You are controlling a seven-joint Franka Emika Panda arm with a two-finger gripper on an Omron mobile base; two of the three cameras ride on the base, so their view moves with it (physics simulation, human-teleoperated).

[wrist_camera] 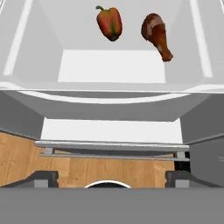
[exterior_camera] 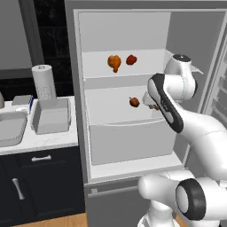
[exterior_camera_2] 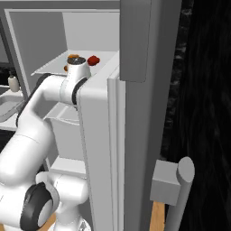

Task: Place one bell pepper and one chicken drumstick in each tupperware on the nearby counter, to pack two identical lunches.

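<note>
The fridge stands open. On its upper shelf lie a bright orange chicken drumstick (exterior_camera: 114,63) and a red bell pepper (exterior_camera: 131,60) (exterior_camera_2: 93,60). The middle shelf holds a darker bell pepper (exterior_camera: 134,102) (wrist_camera: 109,22) and, to its right, a reddish-brown chicken drumstick (wrist_camera: 157,35). My gripper (wrist_camera: 109,179) is open and empty, its fingertips (wrist_camera: 41,177) spread wide, pulled back from that shelf and apart from both foods. In the left base view my forearm hides most of the hand. A light grey tupperware (exterior_camera: 51,116) stands on the white counter (exterior_camera: 48,139) left of the fridge, with a sink (exterior_camera: 9,127) at the left edge.
A paper towel roll (exterior_camera: 43,82) stands behind the tupperware. The open fridge door (exterior_camera_2: 135,113) rises close on my right. A lower fridge drawer (exterior_camera: 128,144) sits under the middle shelf. Dark navy cabinets (exterior_camera: 40,181) are below the counter.
</note>
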